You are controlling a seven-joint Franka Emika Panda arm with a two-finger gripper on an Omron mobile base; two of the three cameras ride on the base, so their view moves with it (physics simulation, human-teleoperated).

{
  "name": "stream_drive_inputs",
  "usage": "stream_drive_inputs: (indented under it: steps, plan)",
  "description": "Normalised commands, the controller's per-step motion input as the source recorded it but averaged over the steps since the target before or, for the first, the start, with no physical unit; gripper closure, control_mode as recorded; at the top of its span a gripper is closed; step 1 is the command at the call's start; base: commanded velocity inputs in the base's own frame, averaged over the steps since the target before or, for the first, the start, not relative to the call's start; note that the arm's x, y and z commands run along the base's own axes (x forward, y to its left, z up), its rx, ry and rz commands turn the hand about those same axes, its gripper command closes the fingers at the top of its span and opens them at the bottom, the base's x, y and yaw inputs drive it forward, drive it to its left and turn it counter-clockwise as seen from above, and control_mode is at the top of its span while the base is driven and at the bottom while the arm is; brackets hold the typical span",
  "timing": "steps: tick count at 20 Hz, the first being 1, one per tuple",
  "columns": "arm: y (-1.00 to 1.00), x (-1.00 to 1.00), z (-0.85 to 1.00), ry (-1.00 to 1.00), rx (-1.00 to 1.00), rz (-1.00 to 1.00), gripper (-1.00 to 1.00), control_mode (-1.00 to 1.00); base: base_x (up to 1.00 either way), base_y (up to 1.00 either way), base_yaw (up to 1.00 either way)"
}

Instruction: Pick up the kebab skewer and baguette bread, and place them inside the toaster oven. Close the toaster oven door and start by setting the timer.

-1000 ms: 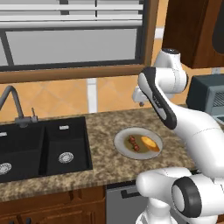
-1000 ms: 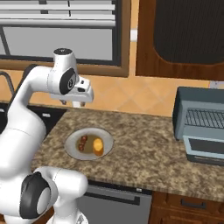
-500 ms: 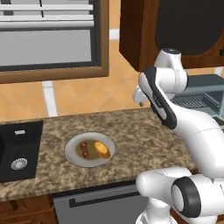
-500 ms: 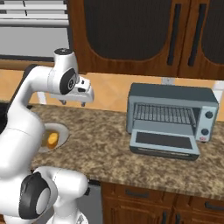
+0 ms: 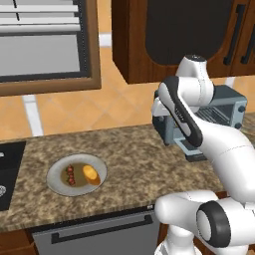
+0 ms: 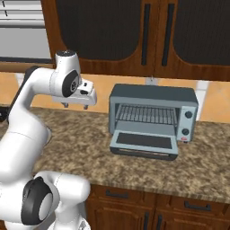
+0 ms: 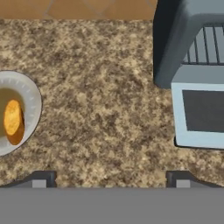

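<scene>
At the right of the left base view the arm hides most of the toaster oven (image 5: 226, 107). The hand view's left edge cuts the plate (image 7: 30, 94) (baguette bread (image 7: 13, 121) wholly shown).

The kebab skewer (image 5: 70, 175), a short stick of dark red and brown chunks, lies on a grey plate (image 5: 56, 183) on the bench (image 5: 129, 164), just left of the baguette bread (image 5: 90, 173), a small oval golden-orange loaf lying flat on the same plate. Well to the right stands the boxy blue-grey toaster oven (image 6: 152, 116), wire rack showing. The toaster oven door (image 6: 143, 143) is folded down flat toward the near edge, its dark glass pane facing up.
</scene>
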Motion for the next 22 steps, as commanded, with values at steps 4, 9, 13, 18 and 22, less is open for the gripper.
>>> stream_drive_inputs:
  steps: [4, 9, 13, 18, 22]
  plan:
    - [0.00, 0.00, 0.00, 0.00, 0.00, 0.00, -1.00, 1.00, 0.26, -0.12, 0.00]
    - [0.00, 0.00, 0.00, 0.00, 0.00, 0.00, -1.00, 1.00, 0.39, 0.02, 0.00]
    - [0.00, 0.00, 0.00, 0.00, 0.00, 0.00, -1.00, 1.00, 0.44, 0.02, 0.00]
    - [0.00, 0.00, 0.00, 0.00, 0.00, 0.00, -1.00, 1.00, 0.32, 0.01, 0.00]
    - [0.00, 0.00, 0.00, 0.00, 0.00, 0.00, -1.00, 1.00, 0.00, 0.00, 0.00]
